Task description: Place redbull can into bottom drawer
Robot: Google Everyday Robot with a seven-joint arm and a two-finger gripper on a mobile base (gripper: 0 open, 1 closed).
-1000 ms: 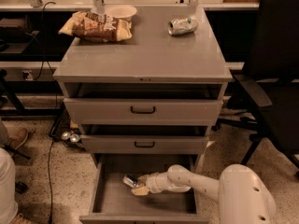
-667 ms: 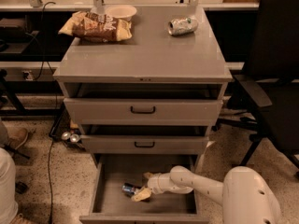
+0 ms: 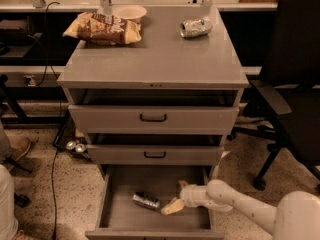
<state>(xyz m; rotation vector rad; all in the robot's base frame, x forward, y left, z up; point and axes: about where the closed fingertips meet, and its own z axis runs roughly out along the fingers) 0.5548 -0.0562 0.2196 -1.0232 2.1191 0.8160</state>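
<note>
**Gripper (image 3: 173,198) state and can location**

Gripper sits inside the bottom drawer (image 3: 120,219), low over the right half of its floor. The white arm (image 3: 235,206) reaches it from 4 o'clock. Its two tan fingers (image 3: 174,207) stand spread apart with nothing between them. One points toward 12 o'clock and the other toward 8 o'clock.

The redbull can (image 3: 146,200) lies on its side on the drawer floor, at 9 o'clock from the gripper. It is just beside the tip of the lower finger, and contact between them cannot be confirmed. The can is outside the gap between the fingers.

The bottom drawer is pulled well out. The two upper drawers (image 3: 153,119) with black handles sit above it at 12 o'clock, each only slightly open.

On the cabinet top (image 3: 155,59):
- a chip bag (image 3: 104,29) at 11 o'clock
- a bowl (image 3: 129,12) just behind the bag
- a crushed silver can (image 3: 196,27) at 1 o'clock

A black chair (image 3: 292,84) stands at 3 o'clock from the cabinet.
</note>
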